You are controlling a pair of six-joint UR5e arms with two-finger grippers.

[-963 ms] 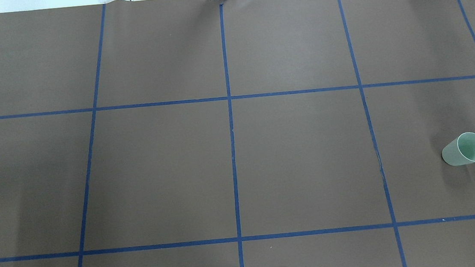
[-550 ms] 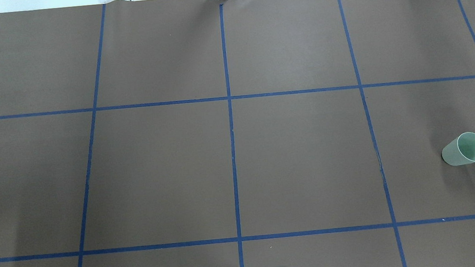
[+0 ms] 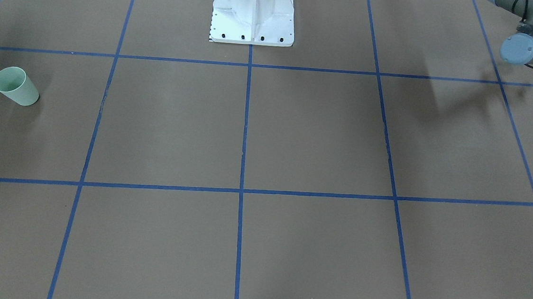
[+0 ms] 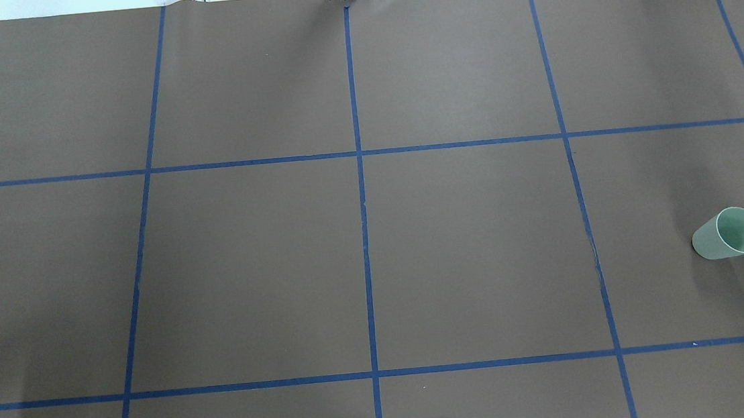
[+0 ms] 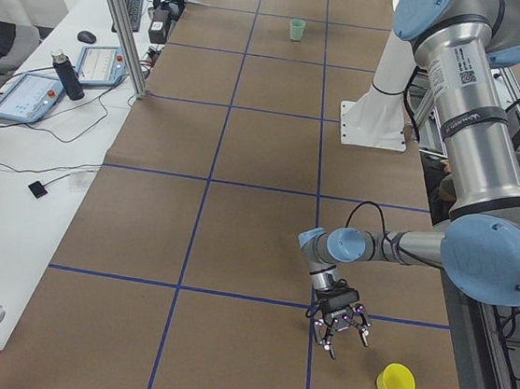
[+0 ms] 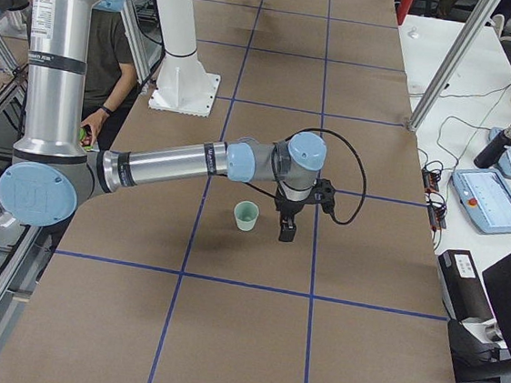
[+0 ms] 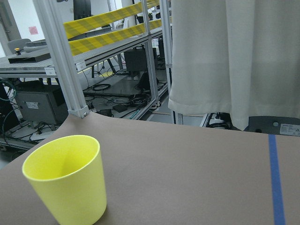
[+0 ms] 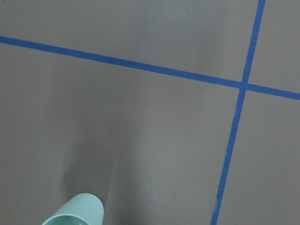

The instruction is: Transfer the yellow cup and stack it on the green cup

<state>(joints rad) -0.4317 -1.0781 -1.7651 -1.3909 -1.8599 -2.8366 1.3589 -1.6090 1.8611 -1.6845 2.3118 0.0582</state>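
So the yellow cup [image 5: 396, 381] is sitting upright on the bench [image 4: 481, 226] near the left fingers [image 5: 330, 339], not touching them. The green cup [image 6: 246, 215] is standing well below and to one side of the right fingers [image 6: 285, 228]. Both pairs are apart.

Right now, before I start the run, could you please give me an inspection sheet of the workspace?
Surface: brown table with blue tape grid.
Job's things: yellow cup upright at the robot's left end; green cup upright at its right end; not stacked.
Clutter: nothing seen.
Pincers: left pincer beside the yellow cup, apart; right pincer well above and to one side of the green cup, apart; both open.
Cables: black cable looped at the right wrist.
Surroundings: side bench with tablets; person beside the robot.
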